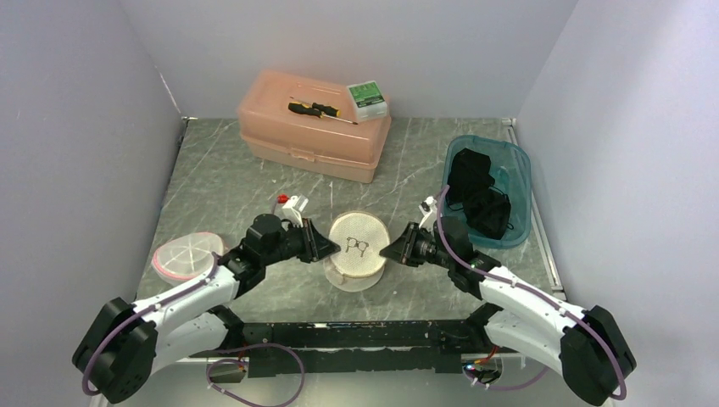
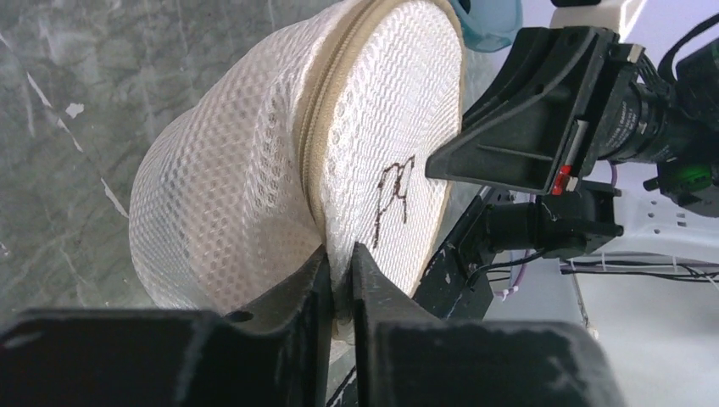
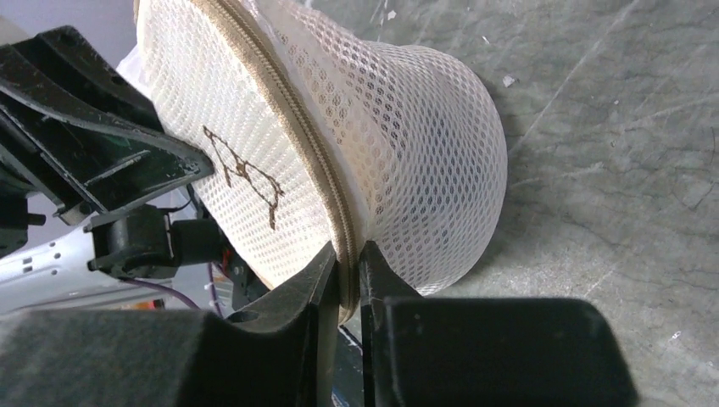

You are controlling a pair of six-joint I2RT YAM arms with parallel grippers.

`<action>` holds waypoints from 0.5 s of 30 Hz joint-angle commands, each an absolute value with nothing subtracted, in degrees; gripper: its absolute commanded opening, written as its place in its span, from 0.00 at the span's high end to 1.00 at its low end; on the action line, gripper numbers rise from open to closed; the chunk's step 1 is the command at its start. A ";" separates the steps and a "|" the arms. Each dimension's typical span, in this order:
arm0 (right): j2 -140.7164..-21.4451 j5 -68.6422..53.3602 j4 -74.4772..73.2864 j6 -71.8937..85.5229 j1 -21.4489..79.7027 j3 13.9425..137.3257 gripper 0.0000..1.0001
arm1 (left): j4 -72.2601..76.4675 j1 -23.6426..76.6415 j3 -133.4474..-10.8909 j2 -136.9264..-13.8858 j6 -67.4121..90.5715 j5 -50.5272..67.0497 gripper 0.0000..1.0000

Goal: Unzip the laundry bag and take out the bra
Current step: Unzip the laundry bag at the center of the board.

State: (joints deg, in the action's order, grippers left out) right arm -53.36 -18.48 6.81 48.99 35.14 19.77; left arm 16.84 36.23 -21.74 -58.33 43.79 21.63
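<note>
Laundry bag (image 1: 358,250) sits center table (image 1: 220,186), between both grippers. It's a short round drum with a vertical axis and the flat printed face up. White honeycomb mesh, soft walls, with a beige zipper (image 2: 315,119) ringing the top rim, zipped shut. Left gripper (image 2: 339,263): fingers nearly together, pinching the zipper seam on the bag's left side. Right gripper (image 3: 346,259): same narrow pinch on the seam, opposite side. Grey marble-look tabletop.

No legible words or numbers in any view.
One sign: brown stitched bra outline (image 2: 392,192) on the flat round face of the laundry bag (image 1: 352,271), centre of frame.
Green-and-white box (image 1: 367,96) on the pink case (image 1: 305,136), upper centre: print too small to read.
</note>
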 commanded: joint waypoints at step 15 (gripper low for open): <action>-58.36 -9.46 -11.90 32.04 33.22 42.06 0.40 | 7.53 36.21 -27.86 -54.95 56.74 14.76 0.97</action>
